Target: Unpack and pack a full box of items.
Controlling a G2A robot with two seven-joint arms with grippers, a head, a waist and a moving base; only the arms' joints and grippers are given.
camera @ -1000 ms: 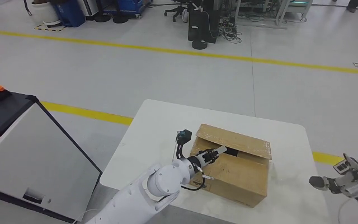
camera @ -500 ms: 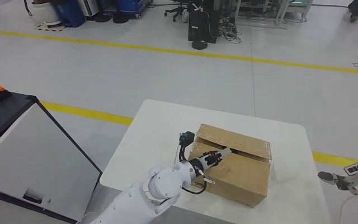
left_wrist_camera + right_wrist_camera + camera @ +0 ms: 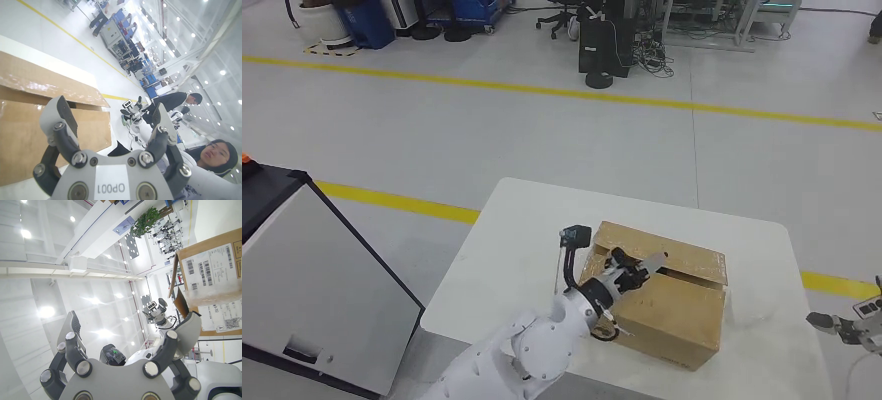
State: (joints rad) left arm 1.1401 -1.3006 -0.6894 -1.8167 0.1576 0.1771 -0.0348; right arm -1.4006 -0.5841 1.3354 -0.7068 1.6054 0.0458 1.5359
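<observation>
A brown cardboard box point(image 3: 672, 305) sits on the white table point(image 3: 512, 250), right of centre. Its taped top flaps lie nearly flat, with a thin dark gap between them point(image 3: 75, 105). My left gripper point(image 3: 644, 268) hovers over the box's near top flap, open with nothing between its fingers point(image 3: 110, 102). In the right wrist view the box point(image 3: 211, 275) shows its labelled side with one flap lifted. My right gripper point(image 3: 844, 325) is off the table's right edge, well away from the box, and is also open and empty point(image 3: 133, 313).
A white cabinet with a dark top point(image 3: 302, 280) stands on the floor left of the table. There is bare tabletop to the left of and behind the box. The box sits close to the table's near edge.
My left gripper has lifted and shifted farther over the box top. The dark gap between the flaps has narrowed. My right gripper has drifted slightly at the right edge.
</observation>
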